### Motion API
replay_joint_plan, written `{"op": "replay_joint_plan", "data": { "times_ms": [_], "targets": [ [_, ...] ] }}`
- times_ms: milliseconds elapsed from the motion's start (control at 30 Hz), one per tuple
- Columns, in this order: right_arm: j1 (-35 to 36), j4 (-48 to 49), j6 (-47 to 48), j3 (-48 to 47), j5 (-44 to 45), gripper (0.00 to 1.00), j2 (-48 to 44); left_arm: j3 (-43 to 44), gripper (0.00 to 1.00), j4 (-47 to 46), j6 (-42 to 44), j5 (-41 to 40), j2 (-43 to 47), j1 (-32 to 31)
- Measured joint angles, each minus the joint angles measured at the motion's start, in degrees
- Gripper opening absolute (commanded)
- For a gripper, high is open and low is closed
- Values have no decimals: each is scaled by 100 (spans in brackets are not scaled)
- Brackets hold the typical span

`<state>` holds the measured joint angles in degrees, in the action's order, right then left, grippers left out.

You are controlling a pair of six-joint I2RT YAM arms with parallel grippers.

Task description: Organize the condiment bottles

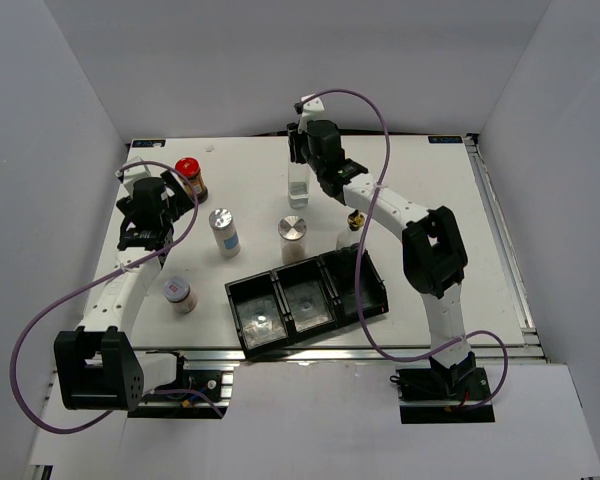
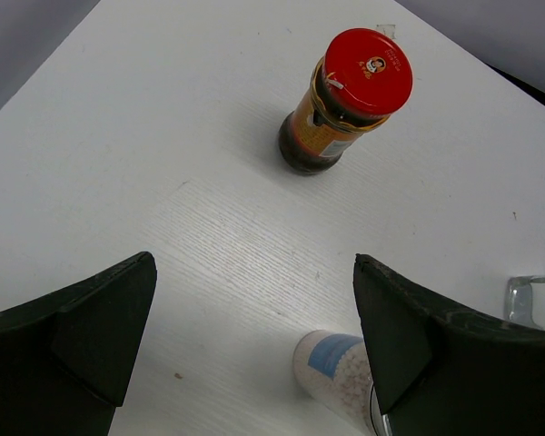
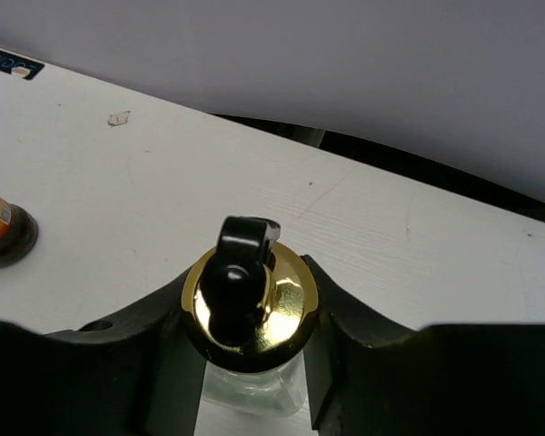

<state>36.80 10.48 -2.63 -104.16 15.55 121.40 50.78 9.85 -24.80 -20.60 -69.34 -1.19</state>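
Here the right gripper (image 3: 250, 283) seemingly clamps a glass bottle (image 1: 298, 192) near the far counter (image 1: 500, 230) edge; the left gripper (image 2: 254, 272) gapes over bare surface before the red-lidded jar (image 2: 341, 100).

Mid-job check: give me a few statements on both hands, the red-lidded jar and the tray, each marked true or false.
1. The right hand is closed on a tall clear glass bottle with a gold pourer. True.
2. The left hand grips the red-lidded dark jar. False: its fingers are wide open, and the jar stands apart, ahead of them.
3. The black three-compartment tray holds two silver-lidded shakers. False: none is in it.
4. The jar stands upright. True.
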Motion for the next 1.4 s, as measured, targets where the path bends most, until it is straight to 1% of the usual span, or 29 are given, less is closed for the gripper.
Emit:
{"op": "replay_joint_plan", "data": {
  "times_ms": [33,167,367,500,600,733,867,967,1067,1133,1233,1400],
  "targets": [
    [0,2,35,0,2,0,0,2,98,11,0,-2,0,0],
    [-4,7,120,0,81,0,0,9,98,24,0,-22,0,0],
    [-79,-142,525,-190,195,0,0,28,98,37,-7,-22,2,0],
    [-332,-444,688,-566,271,0,-63,28,98,44,-11,11,13,0],
    [-625,-680,728,-632,337,0,-367,28,98,44,-33,22,46,0],
    [-1097,-1047,745,-354,533,0,-1257,31,98,44,-120,55,76,0],
    [-1534,-1141,752,656,1010,0,-2780,72,98,68,-203,140,74,-9],
    [-1615,-1495,616,1255,1416,0,-3882,127,98,68,-245,181,63,-133],
    [-1576,-1978,221,1829,1572,0,-4824,181,98,63,-262,238,7,-337],
    [-1537,-2356,-74,2166,1561,0,-5320,210,98,68,-262,269,-22,-487],
    [-1519,-2922,-455,2597,1338,0,-5814,229,98,70,-262,289,-37,-710],
    [-1493,-3748,-778,3222,608,0,-6398,232,98,74,-258,308,-37,-979]
  ]
}}
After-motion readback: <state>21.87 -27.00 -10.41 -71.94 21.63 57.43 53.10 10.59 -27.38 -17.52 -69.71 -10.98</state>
